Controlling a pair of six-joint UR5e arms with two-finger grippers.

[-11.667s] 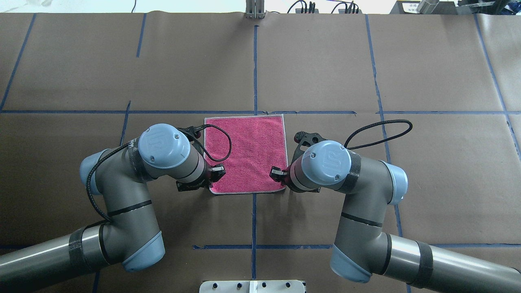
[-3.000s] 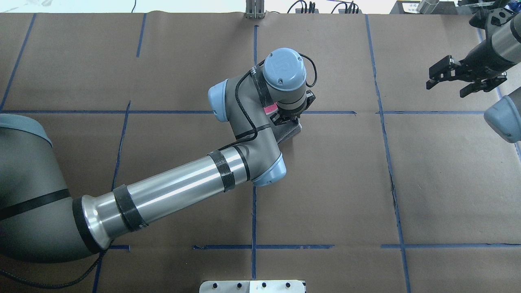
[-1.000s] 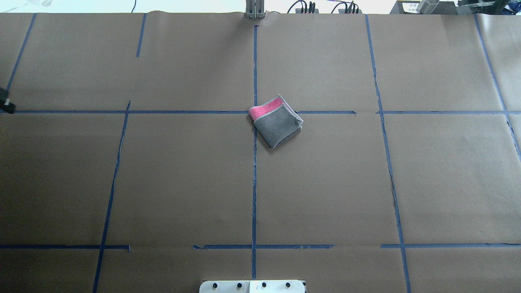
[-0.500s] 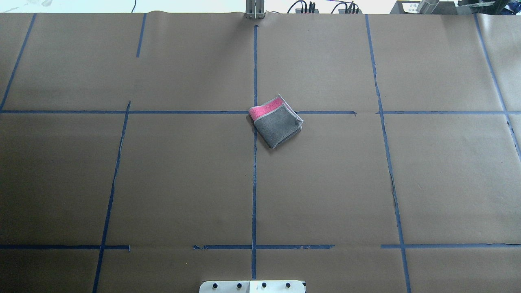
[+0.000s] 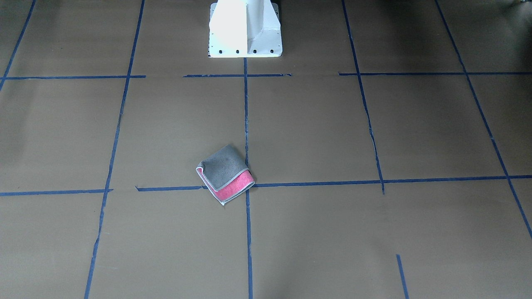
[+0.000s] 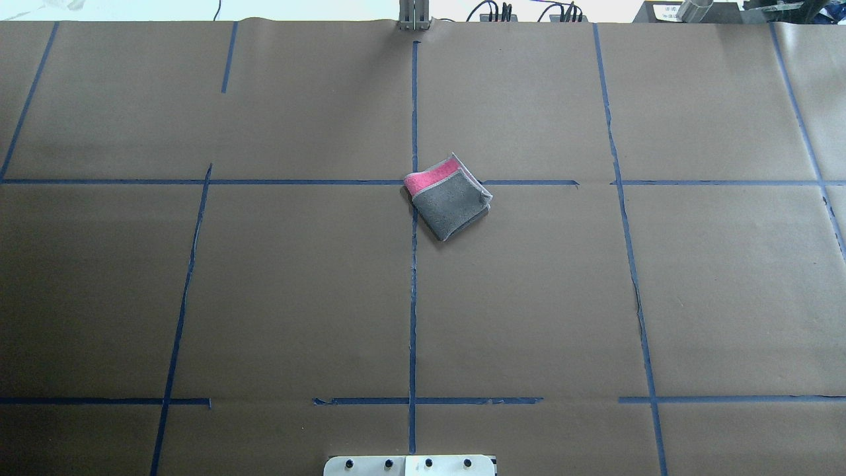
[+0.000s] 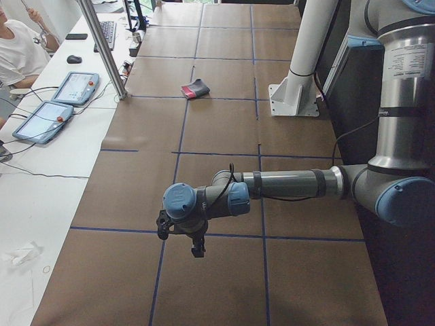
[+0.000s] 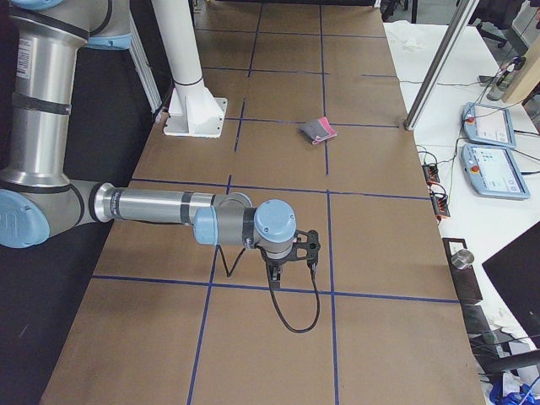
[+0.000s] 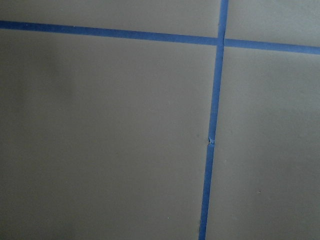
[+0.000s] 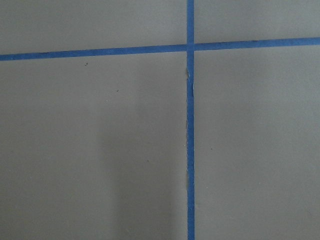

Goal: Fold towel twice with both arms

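**A:** OK, what do we have, starting nearest? From the left end we see the left arm [image 7: 285, 185] stretched low over the table [image 7: 217, 285], with the left gripper [image 7: 181, 238] pointing down. From the right end it's the same deal with the right arm [image 8: 160, 205] and right gripper [image 8: 291, 260].

**B:** Yep. The towel [image 6: 451, 201] is well apart from both, out mid-table in front of the white pedestal [image 5: 245, 29]. We see a small folded packet, grey on top with a pink strip along one edge, lying askew on a crossing of the blue tape lines [image 6: 413, 297].

**A:** Fingers apart or together?

**B:** Apart, on both grippers. Both wrist cams give us just brown paper and tape.
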